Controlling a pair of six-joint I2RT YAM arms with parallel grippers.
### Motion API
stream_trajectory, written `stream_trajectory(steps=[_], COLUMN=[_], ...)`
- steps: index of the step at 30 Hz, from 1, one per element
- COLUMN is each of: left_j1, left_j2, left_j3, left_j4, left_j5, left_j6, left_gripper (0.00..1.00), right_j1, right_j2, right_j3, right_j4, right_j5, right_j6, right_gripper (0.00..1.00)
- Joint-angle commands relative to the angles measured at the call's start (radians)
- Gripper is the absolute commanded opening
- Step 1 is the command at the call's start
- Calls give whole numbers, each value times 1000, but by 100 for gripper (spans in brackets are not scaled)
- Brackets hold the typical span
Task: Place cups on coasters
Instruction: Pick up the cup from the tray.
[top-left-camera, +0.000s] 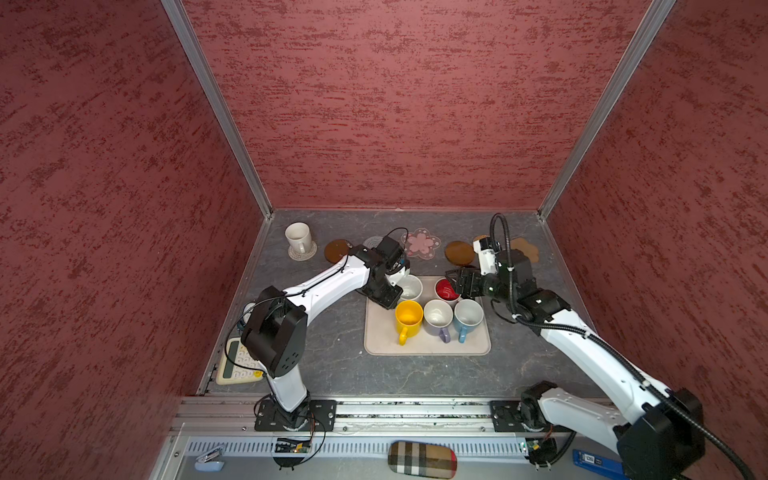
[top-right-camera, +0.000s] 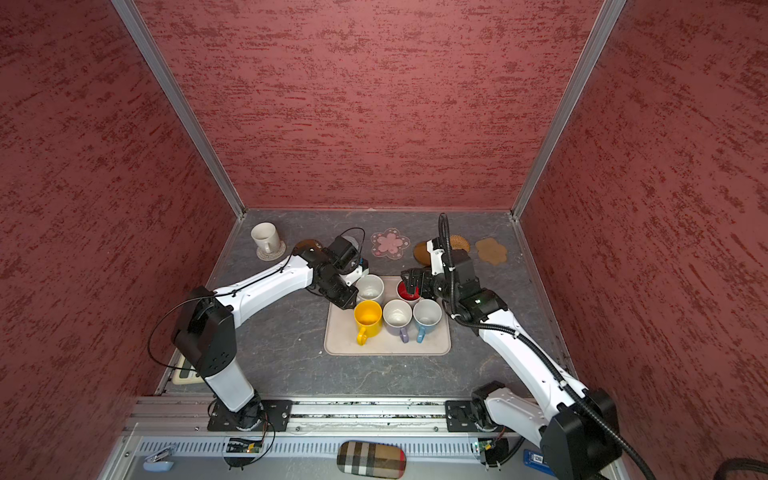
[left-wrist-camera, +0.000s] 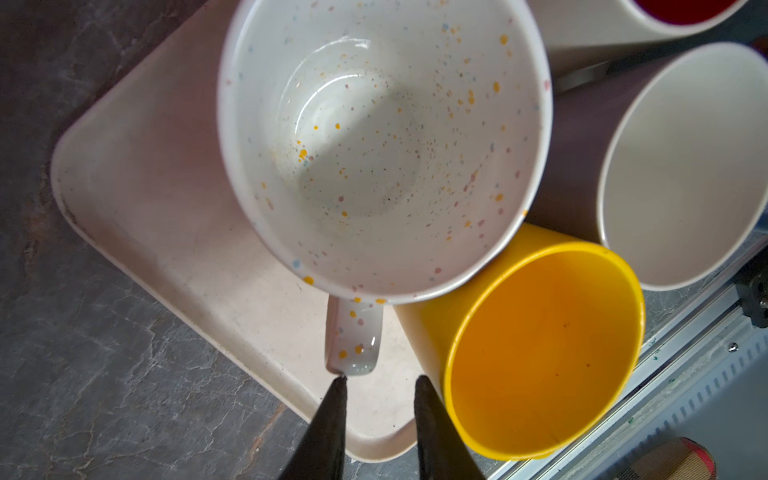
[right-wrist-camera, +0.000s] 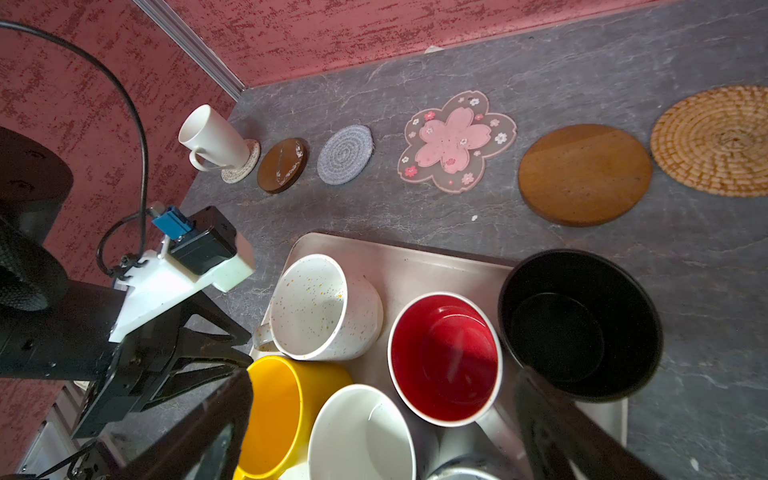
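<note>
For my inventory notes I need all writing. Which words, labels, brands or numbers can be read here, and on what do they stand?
No text is readable.
White label on the blue object at the near edge: too blurred.
Keys of the calculator: too small.
On the speckled mug: coloured dots only.
On the flower coaster: blossom pattern only.

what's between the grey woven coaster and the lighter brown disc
The pink flower coaster lies between the grey woven coaster and the lighter brown disc, clearest in the right wrist view.
</note>
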Motion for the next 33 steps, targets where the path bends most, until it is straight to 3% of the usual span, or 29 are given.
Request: stream_trajectory(steps=[1,5,13,21,33], left_j1=[2,6,13,31,9], left_j2=[13,31,72,111,149], left_j3=[32,42,53,85,87], left_j4=[18,25,29,43,51], left_j5=[-26,-30,-22,-23,-52], left_j6=[2,5,7,5,-7], left_gripper=[32,42,43,42,32], right_j1=[7,6,6,7,6], right_j2=[-17,-15,-5,17,9], right_j3=[-17,-18,-17,-34,-45], right_j4=[29,28,38,68,67], right_j5=[-6,-1,2,-15,2], right_j6=[3,1,-3,4,-6], right_gripper=[99,99,99,99,99])
